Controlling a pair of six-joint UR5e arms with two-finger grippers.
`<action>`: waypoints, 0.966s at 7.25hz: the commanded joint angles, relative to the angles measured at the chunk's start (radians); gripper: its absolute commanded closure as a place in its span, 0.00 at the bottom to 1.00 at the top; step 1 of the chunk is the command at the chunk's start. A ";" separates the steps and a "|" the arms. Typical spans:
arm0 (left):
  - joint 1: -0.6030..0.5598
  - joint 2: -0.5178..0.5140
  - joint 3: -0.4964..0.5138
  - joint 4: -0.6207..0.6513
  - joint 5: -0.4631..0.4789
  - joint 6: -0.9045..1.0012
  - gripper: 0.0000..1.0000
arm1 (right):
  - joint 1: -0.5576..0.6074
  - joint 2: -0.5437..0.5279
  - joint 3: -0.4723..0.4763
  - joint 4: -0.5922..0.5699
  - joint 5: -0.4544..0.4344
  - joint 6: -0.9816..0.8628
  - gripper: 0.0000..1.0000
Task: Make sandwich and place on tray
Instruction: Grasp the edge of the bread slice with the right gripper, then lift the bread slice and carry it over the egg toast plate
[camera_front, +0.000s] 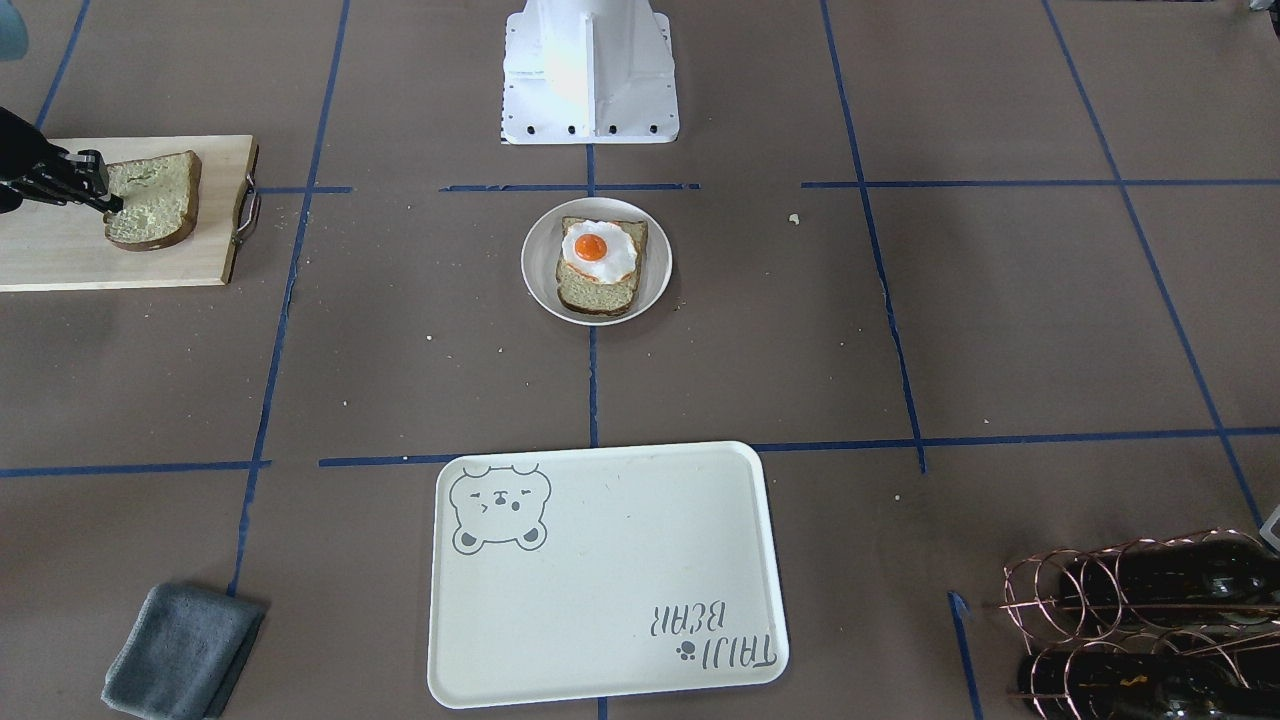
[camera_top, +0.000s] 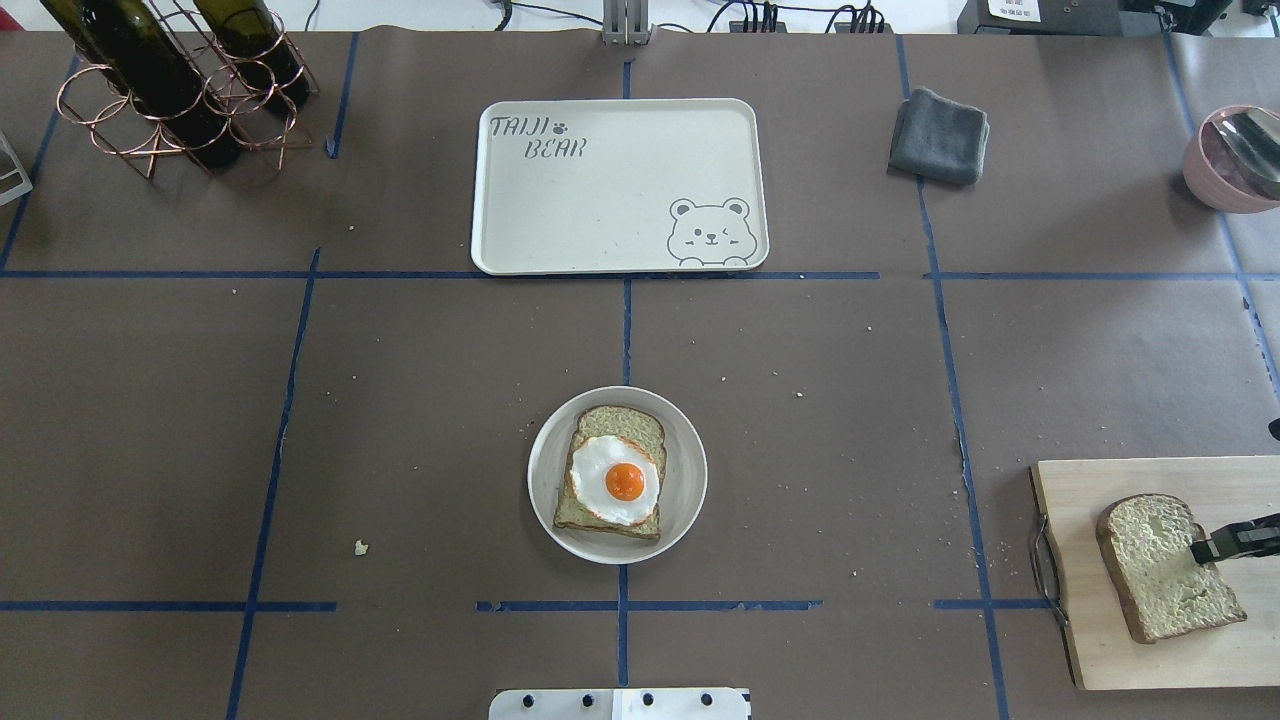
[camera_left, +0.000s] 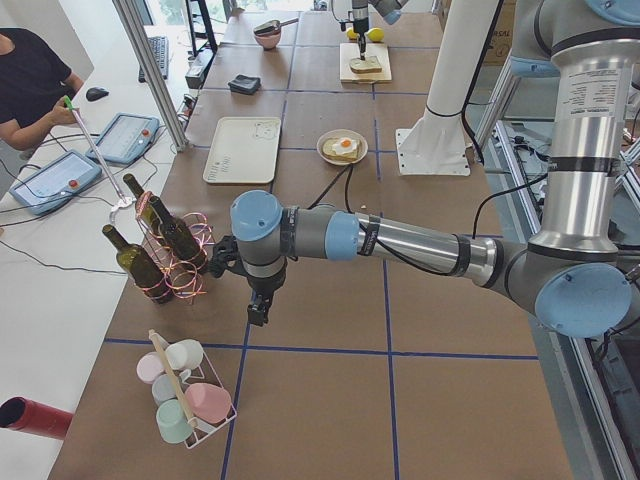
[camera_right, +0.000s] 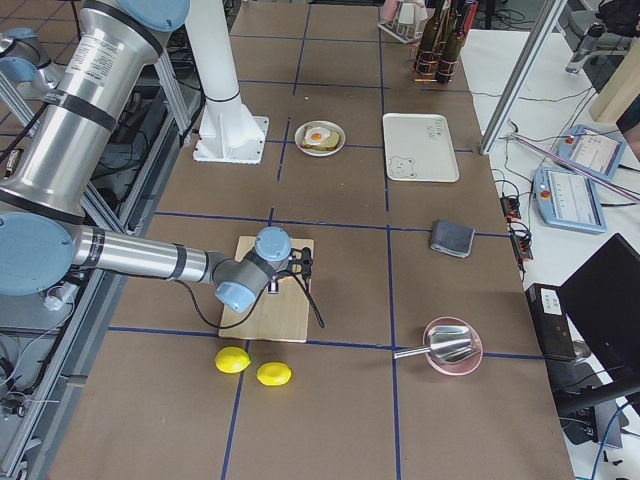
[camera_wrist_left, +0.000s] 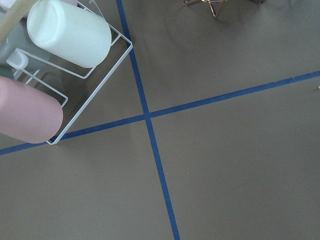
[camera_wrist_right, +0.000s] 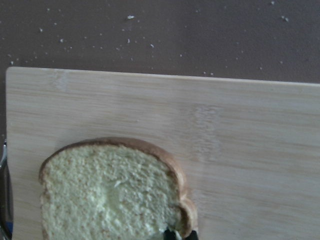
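Observation:
One bread slice (camera_front: 597, 292) with a fried egg (camera_front: 598, 250) on top lies on a small round white plate (camera_front: 535, 262) at the table's middle; the plate also shows in the overhead view (camera_top: 690, 480). A second bread slice (camera_top: 1160, 570) lies on the wooden cutting board (camera_top: 1100, 650). My right gripper (camera_top: 1200, 551) is low at that slice's edge, and in the right wrist view its fingertips (camera_wrist_right: 172, 234) sit either side of the crust of the slice (camera_wrist_right: 110, 195), shut on it. The cream bear tray (camera_top: 600, 200) is bare. My left gripper (camera_left: 258, 312) hangs far off by the bottle rack; I cannot tell its state.
A grey folded cloth (camera_top: 938, 135) lies beside the tray. A copper rack with wine bottles (camera_top: 170, 80) stands at the far left. A pink bowl (camera_top: 1230, 160) is at the far right. Two lemons (camera_right: 232, 360) lie by the board. A wire mug rack (camera_wrist_left: 50, 75) is near the left gripper.

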 joint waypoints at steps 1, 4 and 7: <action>0.000 0.000 0.017 -0.039 0.001 0.001 0.00 | 0.040 -0.019 0.100 0.005 0.077 0.002 1.00; 0.000 0.000 0.018 -0.045 0.001 0.001 0.00 | 0.146 0.053 0.161 0.005 0.191 0.088 1.00; 0.000 0.000 0.003 -0.045 0.000 -0.001 0.00 | 0.018 0.312 0.168 -0.003 0.078 0.499 1.00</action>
